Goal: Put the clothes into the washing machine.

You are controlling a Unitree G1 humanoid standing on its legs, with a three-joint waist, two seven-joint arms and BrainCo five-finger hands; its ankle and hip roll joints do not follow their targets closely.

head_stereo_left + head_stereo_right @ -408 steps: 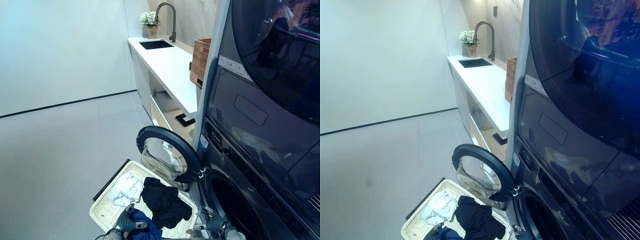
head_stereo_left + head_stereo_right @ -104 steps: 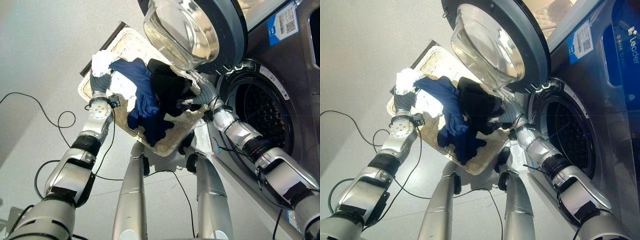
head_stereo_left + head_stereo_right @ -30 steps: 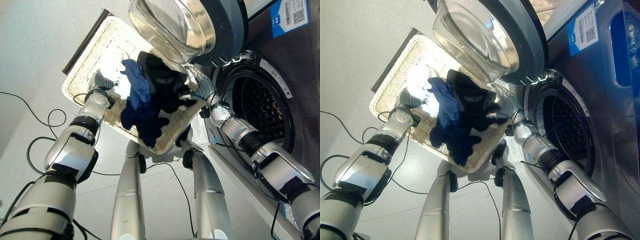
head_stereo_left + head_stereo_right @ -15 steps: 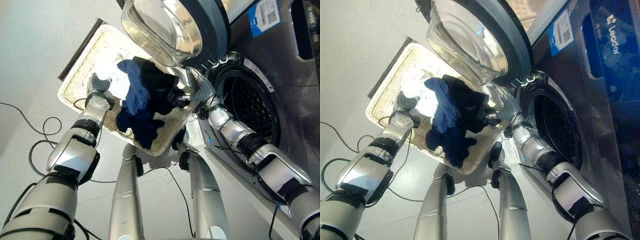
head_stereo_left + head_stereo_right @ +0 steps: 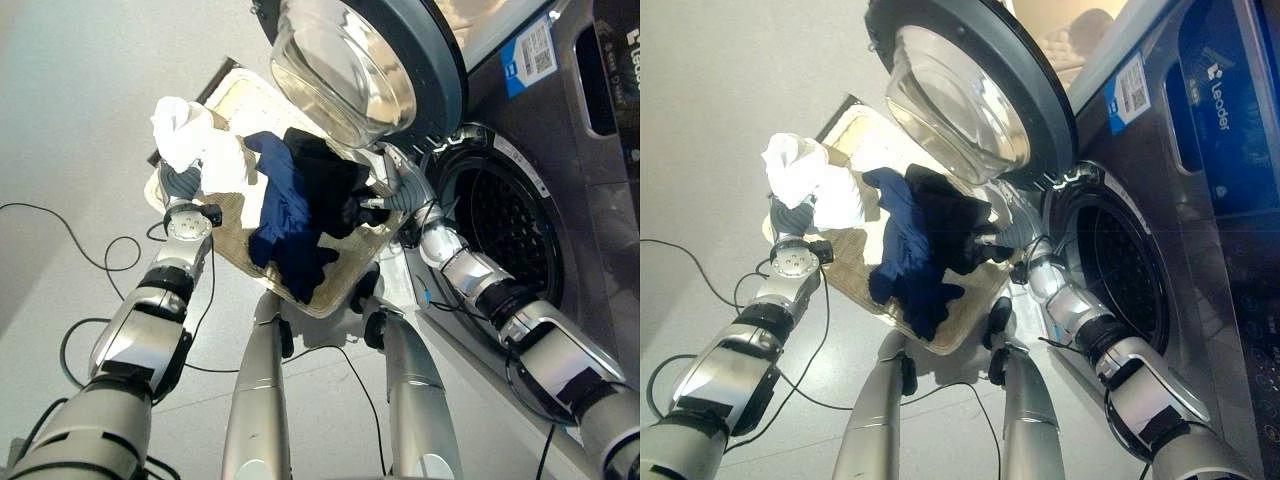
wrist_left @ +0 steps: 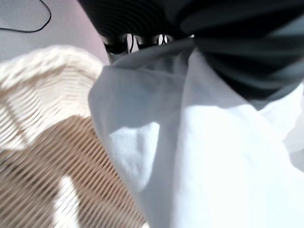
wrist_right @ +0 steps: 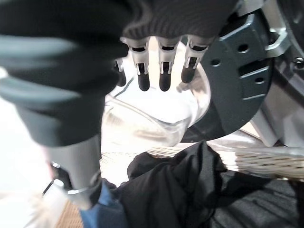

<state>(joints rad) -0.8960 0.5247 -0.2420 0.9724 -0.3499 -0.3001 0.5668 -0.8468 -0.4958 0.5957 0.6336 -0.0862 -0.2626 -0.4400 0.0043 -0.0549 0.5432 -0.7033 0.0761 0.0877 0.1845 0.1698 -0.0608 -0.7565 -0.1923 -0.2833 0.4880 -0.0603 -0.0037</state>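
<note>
The clothes lay in a wicker laundry basket (image 5: 345, 285) set on the floor at the foot of the washing machine (image 5: 560, 150). A white garment (image 5: 185, 135) was bunched and lifted clear at the basket's 10 o'clock corner, evidently to separate it from the pile. The left hand (image 5: 180, 183) sat directly beneath it; its fingers were closed on the cloth, gripping it. A navy garment (image 5: 285, 215) draped limply across the basket's middle and over its near rim. A black garment (image 5: 335, 185) lay crumpled just beside it at 3 o'clock.

The right hand (image 5: 395, 190) rested at the black garment's edge, fingers extended and relaxed, holding nothing. The basket was a pale, ribbed weave, rectangular and shallow. The machine door (image 5: 365, 65), a dark ring round a domed glass bowl, stood swung open above the basket, leaving the perforated metal drum (image 5: 510, 215) accessible at 3 o'clock.
</note>
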